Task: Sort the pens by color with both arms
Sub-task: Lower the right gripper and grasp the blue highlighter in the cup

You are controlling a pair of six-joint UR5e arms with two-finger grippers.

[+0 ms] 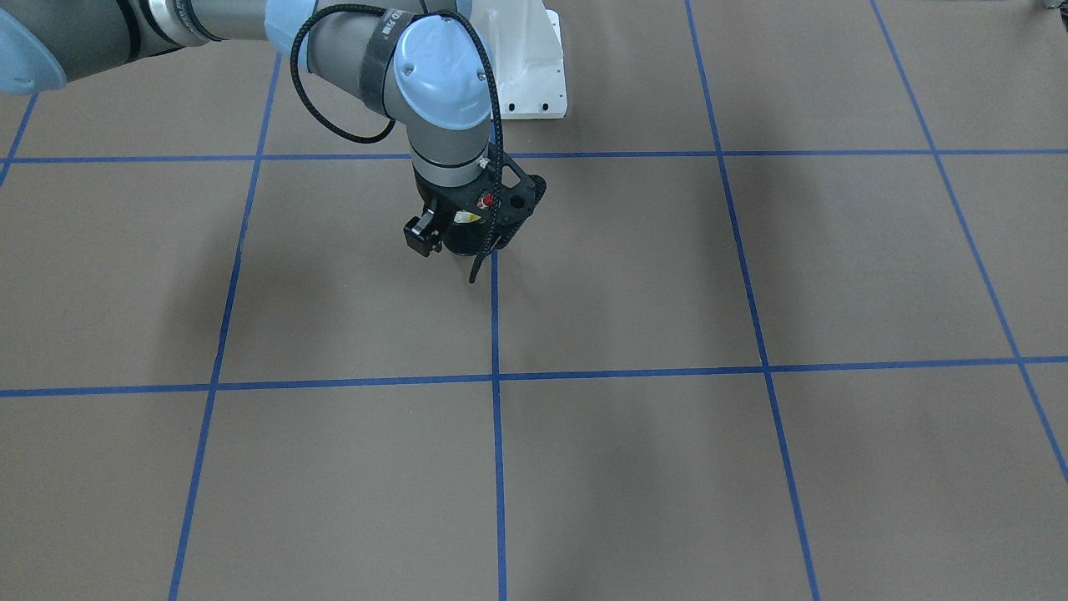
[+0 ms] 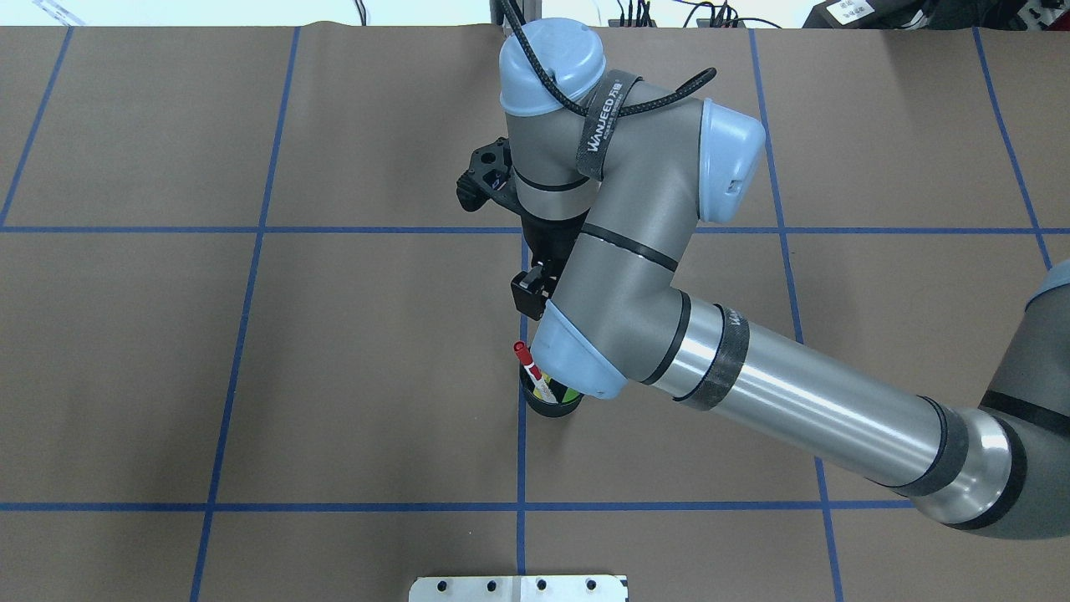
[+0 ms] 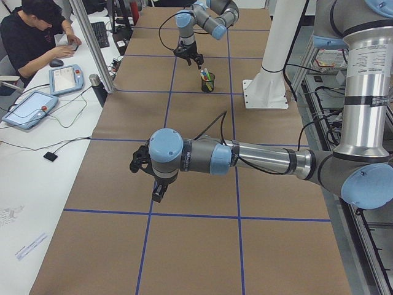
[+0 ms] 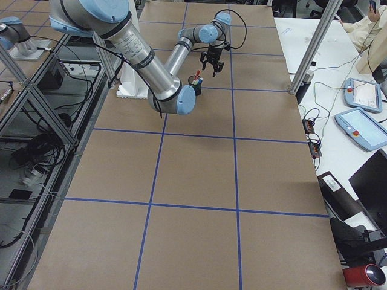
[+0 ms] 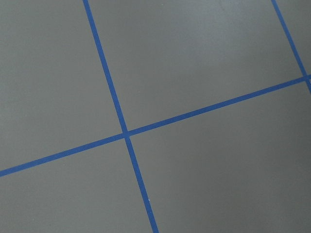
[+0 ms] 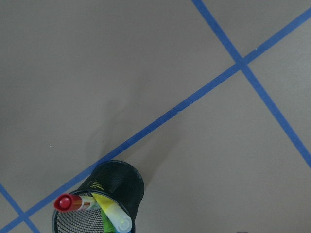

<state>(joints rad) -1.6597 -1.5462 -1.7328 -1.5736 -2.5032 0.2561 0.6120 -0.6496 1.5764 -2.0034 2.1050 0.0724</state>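
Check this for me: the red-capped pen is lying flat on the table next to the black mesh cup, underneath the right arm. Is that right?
No. The red-capped pen is not flat on the table next to the black mesh cup; it stands leaning inside it, beside the yellow pen, as the right wrist view shows. The cup does sit underneath the right arm.
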